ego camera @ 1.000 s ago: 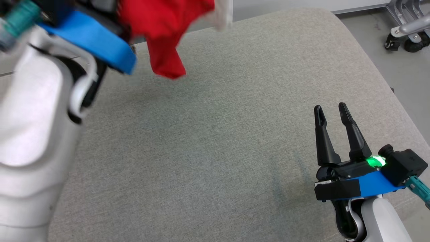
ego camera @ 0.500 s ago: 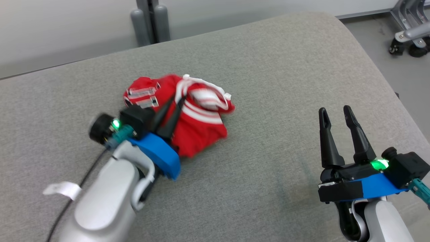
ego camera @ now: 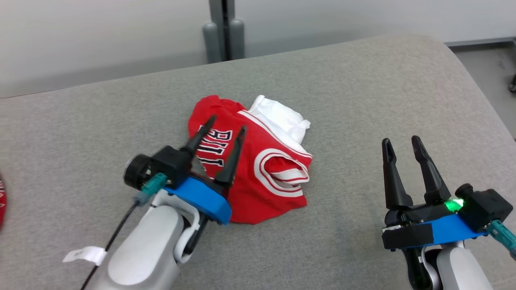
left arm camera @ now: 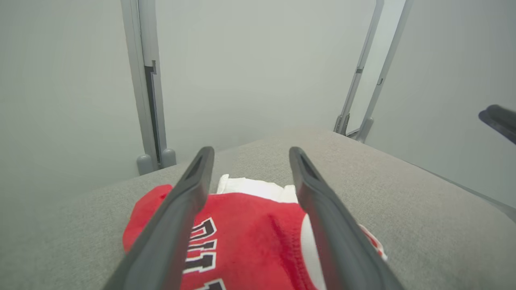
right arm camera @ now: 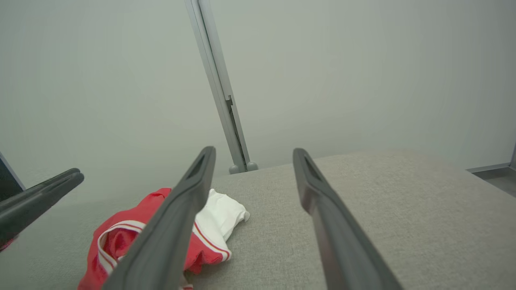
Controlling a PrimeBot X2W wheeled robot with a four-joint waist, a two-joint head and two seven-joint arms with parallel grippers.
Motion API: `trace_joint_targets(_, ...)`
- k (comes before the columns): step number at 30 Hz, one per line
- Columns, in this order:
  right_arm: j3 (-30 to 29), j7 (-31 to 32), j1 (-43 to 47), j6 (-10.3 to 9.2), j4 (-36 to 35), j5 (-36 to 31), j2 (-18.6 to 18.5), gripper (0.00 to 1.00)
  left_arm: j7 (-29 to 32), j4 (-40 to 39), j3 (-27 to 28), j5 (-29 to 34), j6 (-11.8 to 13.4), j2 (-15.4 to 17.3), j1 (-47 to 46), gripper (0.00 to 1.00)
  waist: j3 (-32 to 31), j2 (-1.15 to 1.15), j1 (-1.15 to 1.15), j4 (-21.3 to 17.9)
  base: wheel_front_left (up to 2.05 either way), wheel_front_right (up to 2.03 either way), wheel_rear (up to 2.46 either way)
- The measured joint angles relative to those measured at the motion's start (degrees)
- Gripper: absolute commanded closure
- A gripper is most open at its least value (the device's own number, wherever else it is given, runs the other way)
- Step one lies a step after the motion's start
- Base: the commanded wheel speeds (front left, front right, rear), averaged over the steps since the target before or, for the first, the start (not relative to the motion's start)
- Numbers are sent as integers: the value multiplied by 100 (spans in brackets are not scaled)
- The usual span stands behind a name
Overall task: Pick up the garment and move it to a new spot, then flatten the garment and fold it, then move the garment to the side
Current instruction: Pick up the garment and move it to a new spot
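Observation:
The garment (ego camera: 262,169), a red jersey with white trim and dark lettering, lies crumpled in a heap on the middle of the grey padded surface (ego camera: 363,92). My left gripper (ego camera: 227,123) hovers over its left part, open, with nothing between the fingers. In the left wrist view the garment (left arm camera: 250,225) lies just under and between that gripper (left arm camera: 250,151). My right gripper (ego camera: 400,139) stands open to the right of the garment, well apart from it. In the right wrist view the garment (right arm camera: 219,213) lies left of that open gripper (right arm camera: 254,152).
A grey post (ego camera: 223,36) stands against the wall behind the surface. A bit of red cloth (ego camera: 1,201) shows at the left edge. The surface's rounded right edge drops to the floor (ego camera: 492,64). A white tag (ego camera: 80,254) hangs on my left arm's cable.
My left gripper brought the garment down from the air onto the surface, then opened and let it go. The garment now lies loose. The head camera has shifted; the right gripper stayed open.

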Motion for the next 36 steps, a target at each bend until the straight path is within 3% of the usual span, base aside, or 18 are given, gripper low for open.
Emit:
trace_joint_targets(7, -53, 0, 63, 0, 33, -70, 3, 0, -114, -635, 920, 172, 538, 272, 420, 0, -191, 0, 0, 352, 0, 0, 0)
trace_joint_targets(16, -198, 0, 174, 0, 56, -188, 2, 0, -116, -1448, 2090, 698, 791, 327, 1349, 0, -374, 0, 0, 737, 0, 0, 0)
trace_joint_targets(36, -428, 0, 409, 0, 264, -410, 3, 0, -116, -1551, 3076, 1544, 591, -4, 2644, 0, -689, 0, 0, 1083, 0, 0, 0)
